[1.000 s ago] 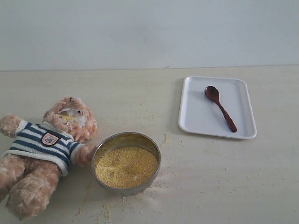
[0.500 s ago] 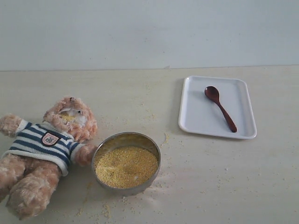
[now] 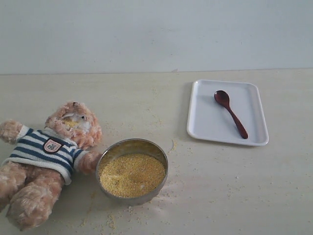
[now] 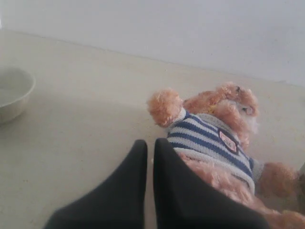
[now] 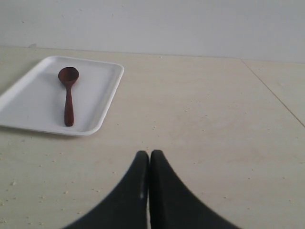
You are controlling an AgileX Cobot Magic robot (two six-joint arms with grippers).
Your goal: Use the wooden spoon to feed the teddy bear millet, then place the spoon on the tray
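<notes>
Lying diagonally on the tray [image 3: 205, 125], the wooden spoon [image 3: 230, 113] is gripped by nothing, its bowl toward the far rim; this is where the task wants it left. The teddy bear [image 3: 49, 149] is laid on its back at the left of the table [image 3: 225, 196]. One paw appears to touch the steel bowl [image 3: 133, 142], so the millet [image 3: 131, 174] is kept close to its mouth. Yellow grains are seen on the muzzle and scattered round the bowl, so the feeding is judged done, though a fresh start cannot be ruled out. Neither arm is seen in the exterior view. The left gripper [image 4: 148, 145] is held well above the table, short of the bear, jaws pressed together on nothing. The right gripper [image 5: 149, 155] is likewise closed and empty, aimed across bare table, well apart from the tray.
</notes>
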